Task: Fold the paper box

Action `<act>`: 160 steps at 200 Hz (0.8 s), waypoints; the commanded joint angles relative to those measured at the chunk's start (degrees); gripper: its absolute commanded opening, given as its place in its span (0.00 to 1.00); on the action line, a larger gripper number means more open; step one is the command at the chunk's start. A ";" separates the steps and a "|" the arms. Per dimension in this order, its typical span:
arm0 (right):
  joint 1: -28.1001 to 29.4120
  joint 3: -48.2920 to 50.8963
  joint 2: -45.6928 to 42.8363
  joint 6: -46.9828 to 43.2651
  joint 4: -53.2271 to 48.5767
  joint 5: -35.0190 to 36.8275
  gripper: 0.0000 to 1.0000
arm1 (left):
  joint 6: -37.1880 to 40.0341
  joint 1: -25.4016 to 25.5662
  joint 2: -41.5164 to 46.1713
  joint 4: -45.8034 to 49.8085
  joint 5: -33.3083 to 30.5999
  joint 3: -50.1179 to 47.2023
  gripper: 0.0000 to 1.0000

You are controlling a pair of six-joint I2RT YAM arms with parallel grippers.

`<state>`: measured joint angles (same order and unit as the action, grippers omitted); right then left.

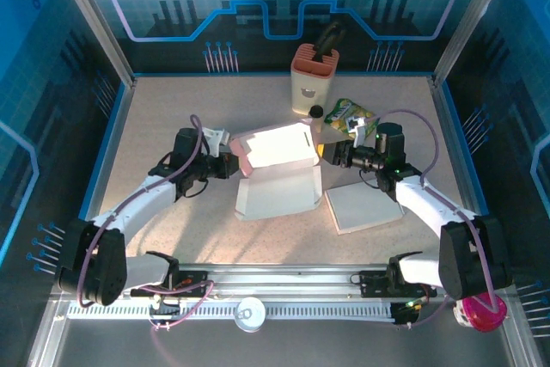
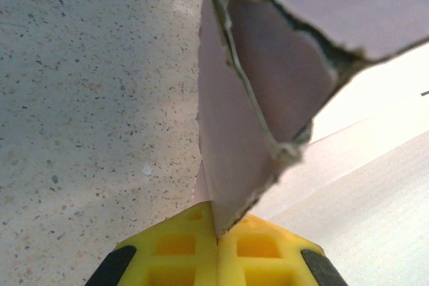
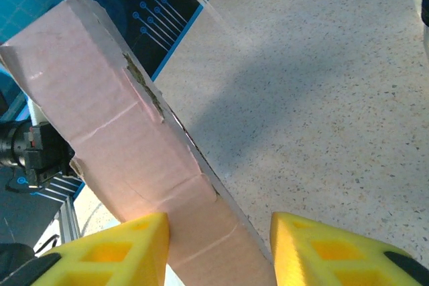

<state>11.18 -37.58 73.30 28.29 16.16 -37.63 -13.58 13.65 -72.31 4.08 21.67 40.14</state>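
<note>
Firmly, left tool [image 2: 216, 242] pinches the paper box [image 1: 275, 148] edge; right tool [image 3: 218, 232] gapes astride its opposite rim, bare table [image 3: 335, 98] beyond.

1. You are looking at a paper box [image 1: 277, 169] of matt, pinkish-white cardboard, its torn edges showing rough and fibrous.
2. The left gripper [image 2: 216, 232] is showing pads [image 2: 177, 249] of matt yellow moulded plastic.
3. The table [image 1: 172, 118] is showing a speckled, stone-like matt top.
4. At two o'clock from the box, a green pouch [image 1: 351, 115] is glinting glossily.

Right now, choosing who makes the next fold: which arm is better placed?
Likely right. The right claw is open astride the paper box's edge, free to press; the left claw is shut on the opposite flap, anchoring it.
</note>
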 commanded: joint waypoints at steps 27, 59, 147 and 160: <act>-1.25 -0.22 -6.85 1.79 -7.06 12.42 0.47 | -1.00 -0.48 -0.94 3.51 -2.01 2.70 0.00; 6.94 2.78 -17.40 14.21 -8.20 27.32 0.50 | -2.28 1.87 1.12 2.50 -12.65 -0.21 0.00; 38.64 -9.57 6.10 50.35 5.90 55.49 0.56 | -8.75 12.46 7.96 -3.76 -36.89 -10.82 0.00; 38.89 -10.71 9.85 54.84 7.58 55.19 0.56 | -9.31 13.49 8.86 -4.10 -38.14 -11.99 0.00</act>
<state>49.34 -44.62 78.06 69.67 18.17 13.72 -20.10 25.50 -65.80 2.94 -10.24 30.26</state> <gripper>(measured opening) 0.564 0.051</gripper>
